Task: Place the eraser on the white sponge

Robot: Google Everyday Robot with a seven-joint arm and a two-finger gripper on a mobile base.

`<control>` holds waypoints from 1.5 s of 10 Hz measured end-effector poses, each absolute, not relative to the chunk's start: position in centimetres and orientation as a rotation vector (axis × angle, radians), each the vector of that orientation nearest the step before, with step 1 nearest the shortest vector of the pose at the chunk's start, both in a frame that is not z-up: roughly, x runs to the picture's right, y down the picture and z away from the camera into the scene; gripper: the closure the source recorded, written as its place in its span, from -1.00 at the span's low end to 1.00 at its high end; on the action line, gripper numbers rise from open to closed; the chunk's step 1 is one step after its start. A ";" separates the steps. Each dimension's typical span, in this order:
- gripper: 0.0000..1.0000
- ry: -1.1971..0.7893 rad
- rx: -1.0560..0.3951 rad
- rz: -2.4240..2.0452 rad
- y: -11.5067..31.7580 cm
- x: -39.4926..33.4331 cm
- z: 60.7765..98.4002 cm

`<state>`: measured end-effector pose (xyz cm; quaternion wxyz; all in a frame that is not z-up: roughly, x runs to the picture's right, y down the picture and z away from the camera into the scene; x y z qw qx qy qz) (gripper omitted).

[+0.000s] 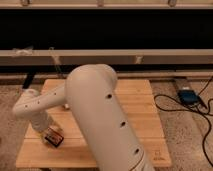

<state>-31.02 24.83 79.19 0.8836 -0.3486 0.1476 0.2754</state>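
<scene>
The eraser (pixel 53 137), a small flat block with an orange-red face and dark edges, lies on the front left part of the wooden table (pixel 145 115). My gripper (pixel 49 131) is at the end of the white forearm, which comes down from the left. It sits right at the eraser's upper left side, touching or nearly touching it. My thick white arm (pixel 100 115) fills the middle of the view and hides much of the table. The white sponge is hidden.
A blue device (pixel 187 95) with black cables (pixel 200 112) lies on the speckled floor to the right of the table. A dark stand leg (pixel 28 80) is at the table's back left. Long grey rails (pixel 150 56) run behind the table.
</scene>
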 end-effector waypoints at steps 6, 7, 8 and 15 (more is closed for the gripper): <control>0.46 0.328 -0.740 0.563 25.4 -29.4 78.8; 0.67 0.316 -0.743 0.570 25.2 -28.8 78.3; 0.87 0.298 -0.746 0.581 24.8 -27.9 77.5; 1.00 0.239 -0.750 0.732 21.9 -13.4 72.5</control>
